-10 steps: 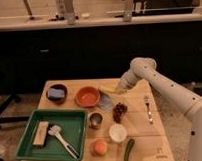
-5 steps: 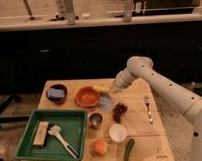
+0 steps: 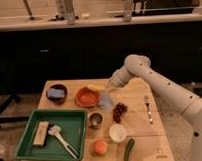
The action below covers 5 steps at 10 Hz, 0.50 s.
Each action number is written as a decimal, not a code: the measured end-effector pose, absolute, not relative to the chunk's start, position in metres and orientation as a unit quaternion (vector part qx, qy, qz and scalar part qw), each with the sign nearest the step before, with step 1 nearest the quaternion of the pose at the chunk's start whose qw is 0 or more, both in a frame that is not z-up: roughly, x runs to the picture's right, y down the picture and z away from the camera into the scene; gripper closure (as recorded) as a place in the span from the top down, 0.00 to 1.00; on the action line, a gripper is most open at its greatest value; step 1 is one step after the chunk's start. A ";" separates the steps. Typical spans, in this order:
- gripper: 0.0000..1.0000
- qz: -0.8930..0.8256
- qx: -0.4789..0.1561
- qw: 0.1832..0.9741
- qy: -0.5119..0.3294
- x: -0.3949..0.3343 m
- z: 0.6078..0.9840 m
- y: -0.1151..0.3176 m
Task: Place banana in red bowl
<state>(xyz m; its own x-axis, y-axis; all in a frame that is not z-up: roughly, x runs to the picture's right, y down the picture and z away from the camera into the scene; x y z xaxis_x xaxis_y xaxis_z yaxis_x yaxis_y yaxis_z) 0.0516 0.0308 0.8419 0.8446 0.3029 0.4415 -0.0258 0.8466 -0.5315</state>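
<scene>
The pale-yellow banana hangs over the far right rim of the orange-red bowl, which stands at the middle back of the wooden table. My gripper reaches in from the right on the white arm. It sits at the banana's right end and is shut on it, just above and to the right of the bowl. The bowl's terracotta inside looks empty.
A dark bowl with blue contents stands left of the red bowl. A pale bluish packet, dark grapes, a fork, a metal cup, a white cup, an orange fruit, a green cucumber piece and a green tray holding utensils are also on the table.
My gripper has moved left and slightly away from the camera with the banana, from beside the bowl to over its right rim.
</scene>
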 end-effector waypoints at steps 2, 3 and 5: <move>0.00 0.087 -0.269 0.922 -0.266 0.046 0.848 0.038; 0.00 0.085 -0.274 0.920 -0.267 0.040 0.854 0.043; 0.00 0.083 -0.282 0.918 -0.267 0.030 0.862 0.046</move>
